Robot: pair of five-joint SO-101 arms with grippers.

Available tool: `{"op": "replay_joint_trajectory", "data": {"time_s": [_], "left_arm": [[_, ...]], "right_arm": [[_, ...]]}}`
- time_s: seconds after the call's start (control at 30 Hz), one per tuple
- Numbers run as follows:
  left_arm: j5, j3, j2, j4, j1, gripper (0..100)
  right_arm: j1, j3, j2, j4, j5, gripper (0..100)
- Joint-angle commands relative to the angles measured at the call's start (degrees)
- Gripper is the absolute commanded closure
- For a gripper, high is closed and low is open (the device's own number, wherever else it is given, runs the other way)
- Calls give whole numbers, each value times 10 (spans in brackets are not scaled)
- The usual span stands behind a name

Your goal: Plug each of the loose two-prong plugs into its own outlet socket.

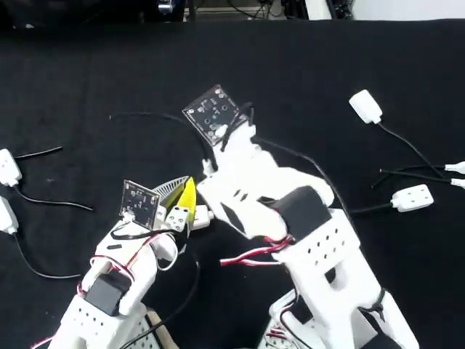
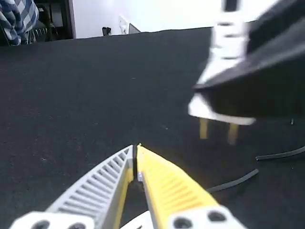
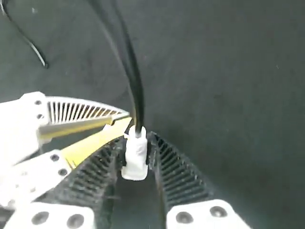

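Two-prong plug (image 3: 135,157) is clamped between the right gripper's (image 3: 136,138) black fingers, just beside the left gripper's (image 2: 135,148) pinched-shut tips; looks mid-carry, so next it needs lining up square over an outlet socket (image 1: 413,197).

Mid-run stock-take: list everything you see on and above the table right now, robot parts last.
table: one, black, under everything.
held plug: one, white, two prongs, black cable, between the right gripper's fingers above the table.
other outlet socket: one, white, black cable, far right of the table.
outlet socket: one, white, right side, nearer the arms than the other outlet socket.
left-edge pieces: two, white, black cables, type unclear.
right-edge pieces: two, white, small, cut off by the frame.
left gripper: one, white and yellow fingers, shut, beside the held plug.
right gripper: one, black fingers, shut on the held plug.
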Motion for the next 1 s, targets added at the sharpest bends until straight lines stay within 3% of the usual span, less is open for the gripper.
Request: {"op": "replay_joint_trajectory", "data": {"time_s": [0.0,0.17,0.53,0.97], "left_arm": [[-1,9,-4,-11,2,970],[-1,9,-4,-10,2,970],[-2,9,-4,5,-4,970],[-2,9,-4,5,-4,970]], "right_arm": [[2,40,-14,-101,-4,986],[-39,91,-14,-174,-6,986],[-133,92,-18,-101,0,986],[-43,57,-18,-39,0,986]]}}
